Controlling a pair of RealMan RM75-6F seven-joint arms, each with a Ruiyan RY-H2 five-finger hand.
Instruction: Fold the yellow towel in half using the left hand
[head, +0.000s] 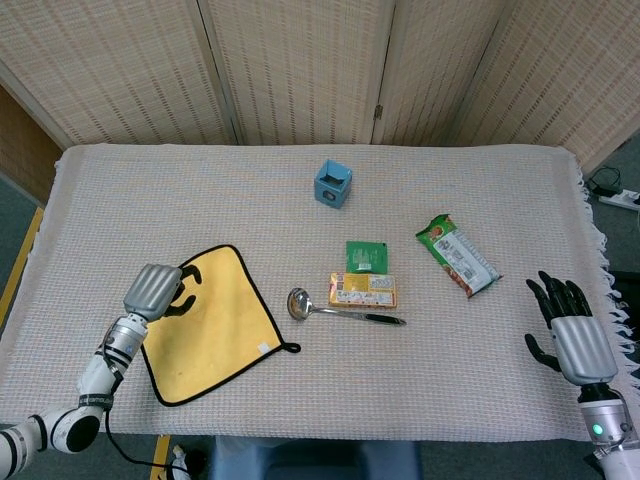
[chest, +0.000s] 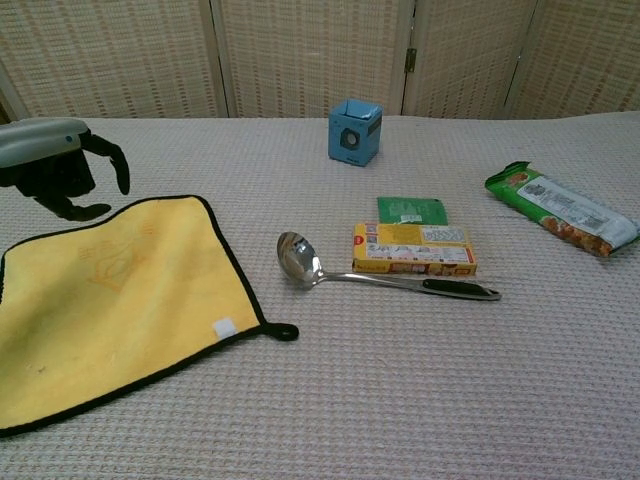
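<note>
Hovering over the far-left corner of the yellow towel (head: 208, 322), the left hand (head: 160, 290) had its fingers curled downward and apart, holding nothing; the chest view showed the fingertips above the cloth, not plainly touching it. The towel lay flat and unfolded on the near-left part of the table (head: 300, 190), turned at an angle, black-edged, with a small hanging loop (chest: 283, 331) at the corner nearest the ladle (head: 340, 311).

Judgement on handling: the towel looked thin, soft and light, so it should drape and fold easily but give no stiffness to push against. A pinch on one corner or along the black hem seemed the best hold, since the flat middle offers nothing to grasp. Lifted by one corner alone, the cloth could sag or drag crooked on the woven table cover. The ladle lay just beside the loop corner and might be nudged.

The right hand (head: 572, 335) rested well apart at the right edge, fingers spread, empty.
</note>
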